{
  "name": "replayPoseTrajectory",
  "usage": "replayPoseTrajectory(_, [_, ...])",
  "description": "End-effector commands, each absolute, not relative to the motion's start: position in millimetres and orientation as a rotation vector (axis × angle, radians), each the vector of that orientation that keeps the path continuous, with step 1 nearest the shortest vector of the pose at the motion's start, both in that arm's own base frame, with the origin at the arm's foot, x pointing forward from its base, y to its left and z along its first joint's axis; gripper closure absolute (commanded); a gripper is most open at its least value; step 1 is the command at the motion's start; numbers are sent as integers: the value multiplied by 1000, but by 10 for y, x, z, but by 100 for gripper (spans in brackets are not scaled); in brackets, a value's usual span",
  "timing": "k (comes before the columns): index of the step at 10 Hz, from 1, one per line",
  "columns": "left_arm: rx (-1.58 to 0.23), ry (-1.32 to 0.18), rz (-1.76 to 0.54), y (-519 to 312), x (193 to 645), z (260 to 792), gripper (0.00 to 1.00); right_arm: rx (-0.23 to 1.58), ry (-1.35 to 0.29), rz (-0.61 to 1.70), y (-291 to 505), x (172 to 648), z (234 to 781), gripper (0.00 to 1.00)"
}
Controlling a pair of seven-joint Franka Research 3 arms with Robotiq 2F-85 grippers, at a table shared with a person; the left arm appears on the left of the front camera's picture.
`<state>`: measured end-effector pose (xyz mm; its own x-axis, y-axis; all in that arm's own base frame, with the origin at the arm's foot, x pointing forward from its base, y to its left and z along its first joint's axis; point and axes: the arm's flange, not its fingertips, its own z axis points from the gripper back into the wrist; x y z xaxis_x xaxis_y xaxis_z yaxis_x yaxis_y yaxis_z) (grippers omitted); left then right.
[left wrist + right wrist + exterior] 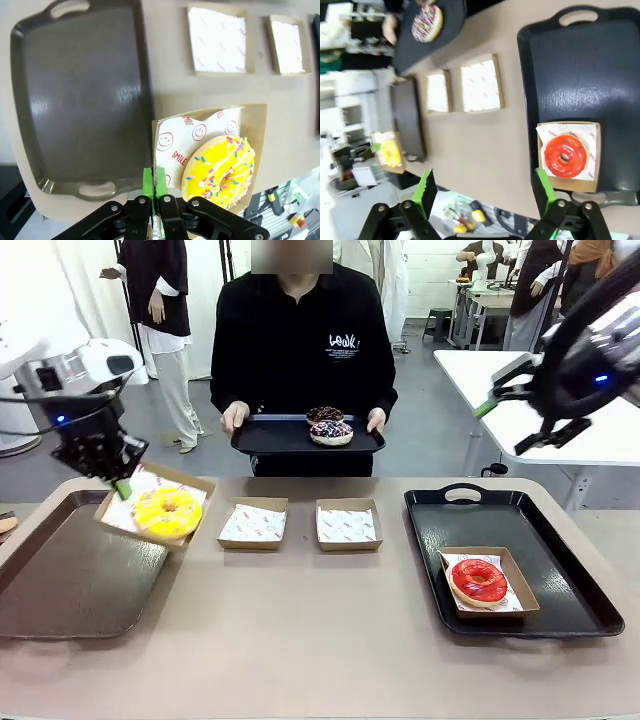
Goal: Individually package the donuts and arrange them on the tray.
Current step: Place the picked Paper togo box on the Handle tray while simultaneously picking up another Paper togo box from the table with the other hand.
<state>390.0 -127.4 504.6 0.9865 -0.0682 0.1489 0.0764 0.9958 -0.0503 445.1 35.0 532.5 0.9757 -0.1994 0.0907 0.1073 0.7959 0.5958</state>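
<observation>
Front view: I log a tan counter [300, 660] in a grey-floored workroom with white tables behind. The left end effector [122, 487] is clamped on the rim of a cardboard box [196, 487] holding the yellow donut [167, 512], tilted at the brown tray [60, 590] edge. The red donut [479, 581] sits boxed on the black tray [560, 580].

Left wrist view: the pads [148, 181] pinch the box rim.

Right wrist view: the right end effector [484, 177] gapes wide and empty, high above the counter.

We count four donuts [168, 512], four small paper boxes [253, 523], three big dark trays [70, 580] and one person [300, 340] at the table [320, 650].
</observation>
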Motion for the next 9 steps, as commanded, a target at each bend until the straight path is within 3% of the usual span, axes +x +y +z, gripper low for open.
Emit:
replayPoseTrajectory(1, [-51,-119,-85,-1132,3643,4942,99,509,-135,-158,708,4695,5034,0])
replayPoseTrajectory(5, [16,-82,-37,-768,3281,4686,99,440,-125,-96,1359,4700,4572,0])
replayPoseTrajectory(8, [21,-69,13,-586,3400,4561,99,552,-98,-38,1317,4462,4462,0])
replayPoseTrajectory(9, [41,-87,12,-644,3527,4528,99,465,-96,-60,1457,4664,4478,0])
